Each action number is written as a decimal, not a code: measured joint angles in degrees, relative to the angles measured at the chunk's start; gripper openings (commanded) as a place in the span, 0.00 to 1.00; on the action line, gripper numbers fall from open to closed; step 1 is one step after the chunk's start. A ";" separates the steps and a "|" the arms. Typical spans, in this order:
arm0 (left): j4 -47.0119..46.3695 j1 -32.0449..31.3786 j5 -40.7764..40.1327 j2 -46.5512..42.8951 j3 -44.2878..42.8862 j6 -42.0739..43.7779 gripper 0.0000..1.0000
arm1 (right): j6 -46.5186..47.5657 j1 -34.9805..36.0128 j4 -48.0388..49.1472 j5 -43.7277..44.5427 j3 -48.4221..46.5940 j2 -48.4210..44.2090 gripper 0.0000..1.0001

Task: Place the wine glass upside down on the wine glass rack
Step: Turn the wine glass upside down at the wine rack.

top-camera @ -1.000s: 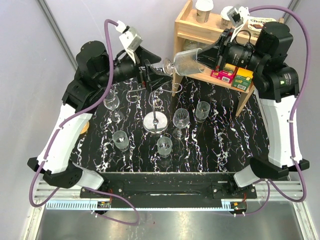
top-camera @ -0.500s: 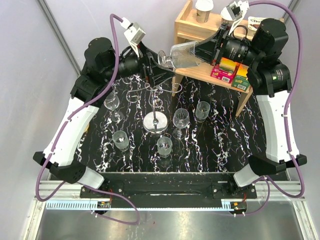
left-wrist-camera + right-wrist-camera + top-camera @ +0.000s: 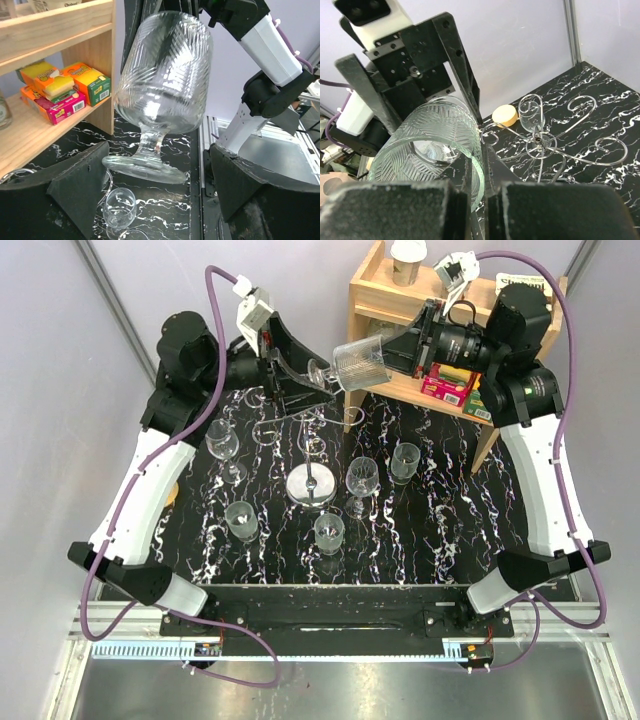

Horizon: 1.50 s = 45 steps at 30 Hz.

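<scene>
Pinching the rim of the wine glass (image 3: 165, 75), our right gripper (image 3: 476, 200) holds it sideways in the air beside the wooden shelf (image 3: 75, 25). It has carried the glass leftward, so the foot now sits between the spread jaws of our left gripper (image 3: 157, 176), which are narrowing but not yet touching. We judge a handover is beginning, with the rack (image 3: 311, 486) standing below.

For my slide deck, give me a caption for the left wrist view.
Cut-glass wine glass hanging tilted, its foot between the left gripper's open fingers.
</scene>
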<state>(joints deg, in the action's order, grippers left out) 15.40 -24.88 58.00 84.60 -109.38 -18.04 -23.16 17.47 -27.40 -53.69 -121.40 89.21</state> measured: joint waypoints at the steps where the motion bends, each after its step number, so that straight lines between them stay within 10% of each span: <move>1: -0.48 0.00 0.68 0.00 0.66 -0.07 0.82 | -0.48 0.00 0.50 -0.24 0.31 0.00 0.00; 22: -5.95 3.28 3.26 -0.76 6.91 -2.36 0.80 | -4.35 0.00 7.61 -2.95 3.48 2.36 0.00; 37: -8.28 4.35 3.50 -0.87 8.52 -3.30 0.47 | -5.62 0.00 10.03 -3.91 5.03 3.23 0.00; 45: -8.63 4.92 3.58 -0.87 9.03 -3.87 0.00 | -6.05 0.22 12.13 -3.89 6.91 3.26 0.09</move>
<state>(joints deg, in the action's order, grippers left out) 6.76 -19.97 61.58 83.72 -100.36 -21.91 -29.21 17.69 -15.27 -57.58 -114.50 92.47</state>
